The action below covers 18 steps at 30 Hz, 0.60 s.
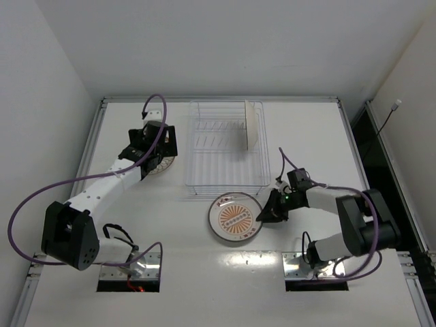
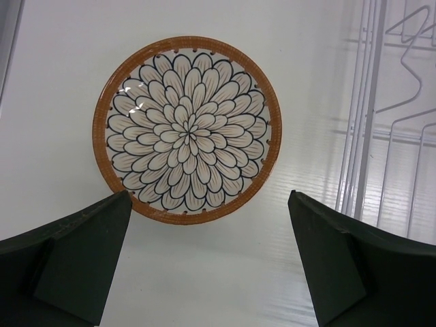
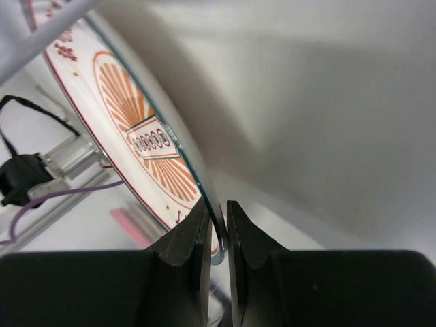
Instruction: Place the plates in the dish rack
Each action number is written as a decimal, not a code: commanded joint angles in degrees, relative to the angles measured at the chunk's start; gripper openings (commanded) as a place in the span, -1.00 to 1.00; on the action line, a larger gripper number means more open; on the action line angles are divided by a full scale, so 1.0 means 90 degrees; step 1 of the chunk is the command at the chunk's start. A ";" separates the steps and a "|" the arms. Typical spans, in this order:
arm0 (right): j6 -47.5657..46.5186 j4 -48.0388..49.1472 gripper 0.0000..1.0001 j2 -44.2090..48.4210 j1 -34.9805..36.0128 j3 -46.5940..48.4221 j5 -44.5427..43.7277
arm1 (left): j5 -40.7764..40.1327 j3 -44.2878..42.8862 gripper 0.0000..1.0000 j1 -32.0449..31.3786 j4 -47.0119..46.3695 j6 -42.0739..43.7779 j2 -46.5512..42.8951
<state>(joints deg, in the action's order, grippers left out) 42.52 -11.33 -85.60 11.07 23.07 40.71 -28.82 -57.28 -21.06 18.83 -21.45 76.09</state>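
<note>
White desk (image 1: pixel 313 143) surface, bounded by plain white walls, carries every item in the work area. The sunburst plate (image 1: pixel 236 218) lies face up on the desk just beside the near rim of the dish rack (image 1: pixel 225 185), outside the basket. The right jaws are clamped on its right-hand rim: the right wrist view shows the rim seated edgewise between the two fingertips, with only the thickness of the ware separating them. An edge grip suits this item, since a flat plate offers little other purchase, and it allows the plate to be swung upright for a slot between the tines. Whether the gripped edge has left the desk cannot be determined. The right arm (image 1: pixel 340 211) reaches in low from the right, which leaves the rack mouth unobstructed. Inside the rack, at its far right, a pale upright panel (image 1: pixel 252 126) stands on edge; it may be a loaded plate seen edge-on, but this cannot be confirmed. Left of the rack, near it but apart, a petal plate (image 2: pixel 187 129) with an orange rim lies flat on the desk. The left jaws hang above it, fully apart and holding nothing, one fingertip showing at either side of its near edge. Judged from this layout, the left arm (image 1: pixel 102 187) is staged for a later pickup while the right side loads first, so the arms do not meet over the rack.
</note>
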 commanded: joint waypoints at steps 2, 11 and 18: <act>-0.0223 -0.0994 -1.00 0.1081 0.0147 0.0073 -0.1035 | -0.0157 -0.0228 1.00 -0.0053 -0.0061 0.0069 0.0012; -0.0076 -0.3915 -1.00 0.4256 0.0567 0.1417 -0.2354 | -0.0596 -0.0354 1.00 -0.0053 0.0125 -0.0068 0.0080; -0.0193 -0.4913 -1.00 0.4043 0.0888 0.3703 -0.3369 | -0.0655 -0.0355 1.00 -0.0053 0.0183 -0.0126 0.0080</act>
<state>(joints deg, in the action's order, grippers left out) 40.86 -55.24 -48.53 18.13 47.70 15.99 -33.10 -58.35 -21.06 20.56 -21.76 77.03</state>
